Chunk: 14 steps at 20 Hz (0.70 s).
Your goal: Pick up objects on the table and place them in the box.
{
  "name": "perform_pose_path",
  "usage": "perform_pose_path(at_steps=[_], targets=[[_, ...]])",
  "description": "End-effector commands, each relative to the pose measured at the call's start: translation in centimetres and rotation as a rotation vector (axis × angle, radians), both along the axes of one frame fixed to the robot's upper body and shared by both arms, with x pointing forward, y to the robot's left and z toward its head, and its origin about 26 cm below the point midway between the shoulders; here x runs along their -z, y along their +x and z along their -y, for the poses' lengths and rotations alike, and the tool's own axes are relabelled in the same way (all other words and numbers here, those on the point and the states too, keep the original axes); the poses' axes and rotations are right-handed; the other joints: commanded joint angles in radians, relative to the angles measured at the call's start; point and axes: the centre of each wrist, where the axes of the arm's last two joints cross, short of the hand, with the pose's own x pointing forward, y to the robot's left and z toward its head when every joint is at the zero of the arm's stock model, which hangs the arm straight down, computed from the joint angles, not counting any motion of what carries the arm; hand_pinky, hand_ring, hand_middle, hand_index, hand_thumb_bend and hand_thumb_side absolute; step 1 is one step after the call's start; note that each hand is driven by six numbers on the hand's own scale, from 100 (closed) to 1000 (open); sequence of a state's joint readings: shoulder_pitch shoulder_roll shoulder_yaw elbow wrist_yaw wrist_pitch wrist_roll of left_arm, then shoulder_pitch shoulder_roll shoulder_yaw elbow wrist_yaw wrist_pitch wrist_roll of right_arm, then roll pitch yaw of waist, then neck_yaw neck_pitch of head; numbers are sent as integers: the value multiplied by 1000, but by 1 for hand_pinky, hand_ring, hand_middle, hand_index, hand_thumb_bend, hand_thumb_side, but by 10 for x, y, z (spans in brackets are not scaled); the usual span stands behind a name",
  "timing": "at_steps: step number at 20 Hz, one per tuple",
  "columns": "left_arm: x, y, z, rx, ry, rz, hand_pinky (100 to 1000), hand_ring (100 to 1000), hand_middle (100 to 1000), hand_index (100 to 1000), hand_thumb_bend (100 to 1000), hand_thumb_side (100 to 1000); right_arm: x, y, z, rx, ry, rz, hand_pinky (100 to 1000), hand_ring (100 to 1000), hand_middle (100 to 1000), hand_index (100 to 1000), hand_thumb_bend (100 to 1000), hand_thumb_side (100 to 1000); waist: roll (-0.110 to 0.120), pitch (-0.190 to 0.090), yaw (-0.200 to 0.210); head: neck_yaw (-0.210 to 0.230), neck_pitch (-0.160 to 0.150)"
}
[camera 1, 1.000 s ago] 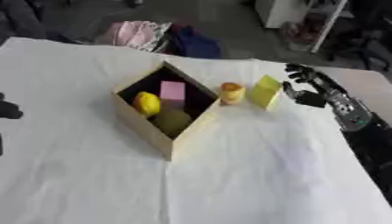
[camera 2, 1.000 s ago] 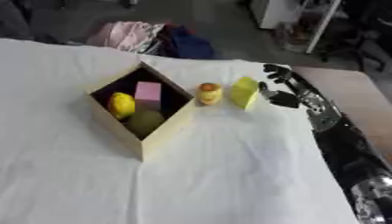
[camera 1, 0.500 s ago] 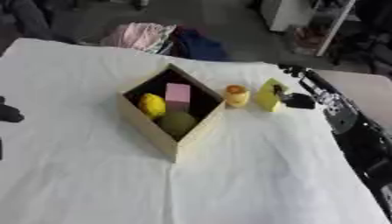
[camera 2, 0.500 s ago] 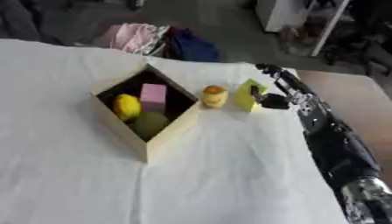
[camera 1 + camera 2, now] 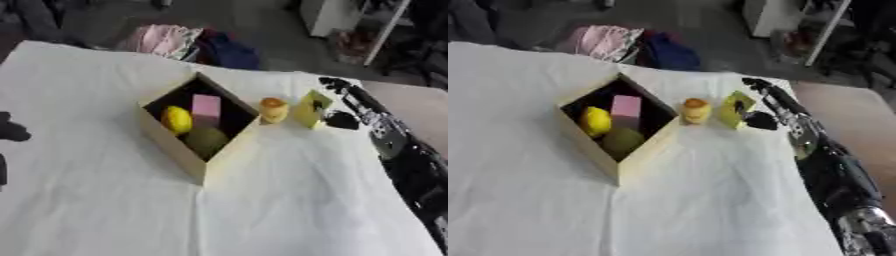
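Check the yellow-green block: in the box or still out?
Out. The yellow-green block stands on the cloth right of the box, with the right hand closing around it.

White cloth (image 5: 262, 200) covers the table, creased. Beyond the far edge, on a dark floor: pink garment (image 5: 162, 39) bunched up, dark blue one (image 5: 229, 52) just beside it on the right. White furniture piece (image 5: 765, 17) at top right, pale slanted bar (image 5: 383, 36) near it
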<state>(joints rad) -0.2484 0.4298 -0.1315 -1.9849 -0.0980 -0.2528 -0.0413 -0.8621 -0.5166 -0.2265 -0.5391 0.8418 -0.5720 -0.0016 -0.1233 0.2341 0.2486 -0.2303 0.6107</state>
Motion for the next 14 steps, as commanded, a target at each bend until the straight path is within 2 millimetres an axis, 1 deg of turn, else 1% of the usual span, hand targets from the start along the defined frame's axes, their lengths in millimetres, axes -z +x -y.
perform_pose_path(at_steps=[1, 5, 9, 10, 11, 14], targets=[[-7, -1, 1, 9, 5, 25, 774, 673, 639, 825, 100, 537, -10, 1, 7, -3, -14, 4, 889, 907, 900, 981, 100, 598, -9, 1, 2, 2, -10], [-7, -1, 1, 8, 6, 26, 774, 673, 639, 824, 100, 537, -7, 0, 7, 0, -21, -21, 880, 901, 892, 981, 100, 578, -10, 3, 3, 4, -8], [-6, -1, 2, 10, 7, 26, 774, 673, 639, 824, 100, 537, -3, 0, 5, 5, -35, -54, 872, 896, 887, 980, 100, 521, -11, 5, 4, 4, -6], [-6, -1, 2, 10, 7, 26, 774, 673, 639, 824, 100, 537, -2, -1, 5, 7, -37, -61, 868, 893, 884, 979, 100, 486, -11, 5, 4, 4, -6], [-6, -1, 2, 10, 7, 26, 774, 673, 639, 824, 100, 537, -1, -1, 5, 8, -40, -67, 866, 891, 883, 979, 100, 483, -12, 6, 4, 4, -5], [-6, -1, 1, 8, 7, 27, 774, 673, 639, 824, 100, 537, 2, -5, 12, 19, -46, -75, 841, 869, 869, 973, 100, 337, -13, 8, 4, 5, -5]])
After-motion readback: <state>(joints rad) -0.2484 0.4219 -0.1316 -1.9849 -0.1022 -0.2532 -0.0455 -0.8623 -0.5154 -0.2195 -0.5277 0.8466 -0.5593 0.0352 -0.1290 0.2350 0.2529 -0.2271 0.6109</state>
